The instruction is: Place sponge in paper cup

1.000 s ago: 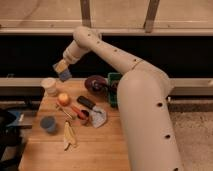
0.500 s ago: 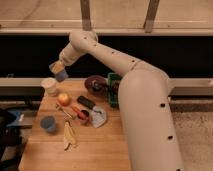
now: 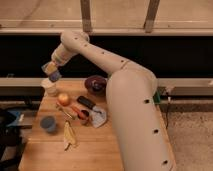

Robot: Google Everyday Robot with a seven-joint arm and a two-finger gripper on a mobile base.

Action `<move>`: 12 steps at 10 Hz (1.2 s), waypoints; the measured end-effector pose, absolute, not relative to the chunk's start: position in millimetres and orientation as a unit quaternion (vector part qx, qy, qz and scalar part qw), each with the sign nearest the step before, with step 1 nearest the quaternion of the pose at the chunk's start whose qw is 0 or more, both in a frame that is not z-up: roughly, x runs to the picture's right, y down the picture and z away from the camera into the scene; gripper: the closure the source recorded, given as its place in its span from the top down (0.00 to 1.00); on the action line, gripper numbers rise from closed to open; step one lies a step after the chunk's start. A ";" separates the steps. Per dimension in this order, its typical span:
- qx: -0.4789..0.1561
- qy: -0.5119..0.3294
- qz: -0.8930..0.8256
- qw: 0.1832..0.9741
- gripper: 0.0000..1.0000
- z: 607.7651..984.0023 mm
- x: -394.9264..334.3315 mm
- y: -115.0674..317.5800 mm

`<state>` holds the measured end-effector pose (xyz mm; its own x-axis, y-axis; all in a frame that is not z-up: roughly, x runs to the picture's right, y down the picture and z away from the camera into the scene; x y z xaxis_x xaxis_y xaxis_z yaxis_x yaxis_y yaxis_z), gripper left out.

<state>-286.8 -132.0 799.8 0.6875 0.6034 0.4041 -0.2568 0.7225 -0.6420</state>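
Looking along the long cream-coloured arm, we find the two-finger gripper (image 3: pixel 52 71) raised over the far left corner of the light wooden table (image 3: pixel 45 152). Its fingers are pressed in on a small, soft-looking yellow-tan and blue-purple rectangular sponge (image 3: pixel 55 76), which hangs pinched at the tip, clear of the tabletop.

Directly beneath the gripper stands the short off-white round paper cup (image 3: pixel 49 87), upright and open at the top. The sponge sits above its rim, and we cannot tell whether the two touch.

Below the gripper and slightly to its right as we see it, just beside the cup, rests a round orange-red apple (image 3: pixel 63 99). Further below the gripper, well apart from it, stands a round dark-blue cup (image 3: pixel 48 123). A yellow banana (image 3: pixel 69 136) lies near that cup on the side toward the arm.

To the right of the gripper and lower, a dark round bowl (image 3: pixel 95 83) sits at the far edge of the table, partly behind the arm. Between that bowl and the banana we see a flat black oblong object (image 3: pixel 86 102), a small red-orange item (image 3: pixel 80 113) that we cannot make out further, and a flat pale grey wedge-shaped piece (image 3: pixel 99 117) lying just beside the arm.
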 end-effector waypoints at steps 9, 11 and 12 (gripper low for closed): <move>-0.291 -0.328 0.242 0.866 0.00 813.3 -327.0 -133.6; -0.291 -0.328 0.241 0.866 0.00 813.3 -328.3 -133.0; -0.291 -0.328 0.241 0.866 0.00 813.2 -328.7 -132.7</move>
